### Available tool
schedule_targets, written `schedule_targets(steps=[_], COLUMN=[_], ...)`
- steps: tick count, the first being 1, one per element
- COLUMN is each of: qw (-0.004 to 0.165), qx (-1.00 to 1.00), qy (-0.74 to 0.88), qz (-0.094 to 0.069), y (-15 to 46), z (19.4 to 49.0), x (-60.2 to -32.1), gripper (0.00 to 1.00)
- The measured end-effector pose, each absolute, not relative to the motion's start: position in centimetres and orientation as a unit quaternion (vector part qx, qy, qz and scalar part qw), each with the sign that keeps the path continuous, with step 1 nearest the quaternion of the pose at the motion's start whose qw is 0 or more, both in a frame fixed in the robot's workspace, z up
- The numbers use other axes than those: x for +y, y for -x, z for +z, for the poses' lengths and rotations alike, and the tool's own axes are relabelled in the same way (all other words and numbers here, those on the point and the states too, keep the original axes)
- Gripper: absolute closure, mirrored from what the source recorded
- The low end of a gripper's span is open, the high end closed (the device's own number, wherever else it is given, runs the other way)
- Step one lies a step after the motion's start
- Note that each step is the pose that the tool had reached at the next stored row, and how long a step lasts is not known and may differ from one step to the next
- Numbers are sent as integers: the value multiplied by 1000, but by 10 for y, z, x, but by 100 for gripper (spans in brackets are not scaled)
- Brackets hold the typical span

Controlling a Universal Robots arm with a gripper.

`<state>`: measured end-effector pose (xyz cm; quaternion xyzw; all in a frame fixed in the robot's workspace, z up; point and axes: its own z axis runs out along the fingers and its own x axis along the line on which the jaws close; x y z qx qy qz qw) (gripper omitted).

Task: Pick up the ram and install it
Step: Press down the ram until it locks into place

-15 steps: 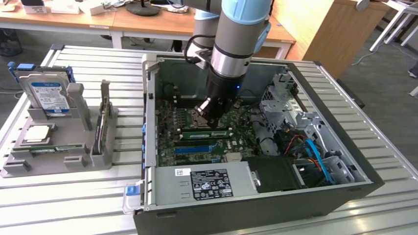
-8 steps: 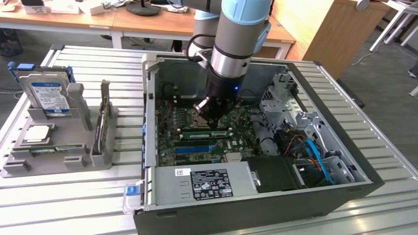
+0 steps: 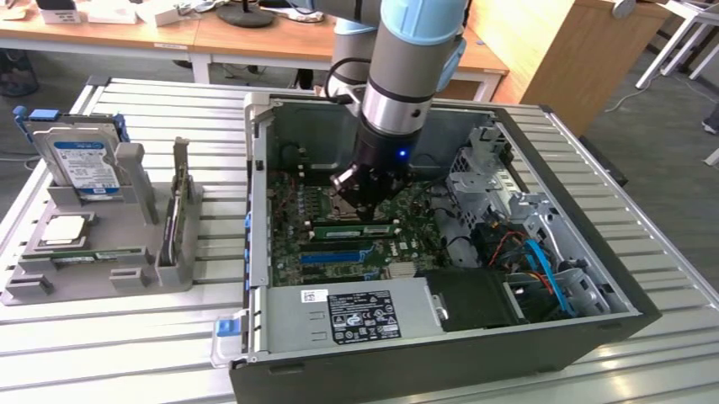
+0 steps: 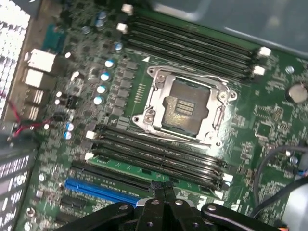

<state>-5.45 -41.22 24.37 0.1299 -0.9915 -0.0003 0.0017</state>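
Gripper is seen clenched, nothing held, low over the motherboard; ram is lying seated in a slot just beyond the fingertips, long axis running crosswise to the gripper

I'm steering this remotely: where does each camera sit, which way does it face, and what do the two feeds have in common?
Exterior view: off the arm, high up, looking down at the open computer case on the slatted table; the arm and its shut pincer reach down onto the motherboard.
Wrist view: on the wrist, looking down at the motherboard from close above; the pincer shows at the edge.
Shared: the empty processor socket, the black memory slots and the blue slot.
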Motion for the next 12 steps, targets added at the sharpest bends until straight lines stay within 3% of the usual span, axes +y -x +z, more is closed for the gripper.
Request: schedule_targets(steps=[12], qw=[2], qx=[-999], qy=[-36], qz=[0], y=[54], z=[242], x=[-412], gripper=[89])
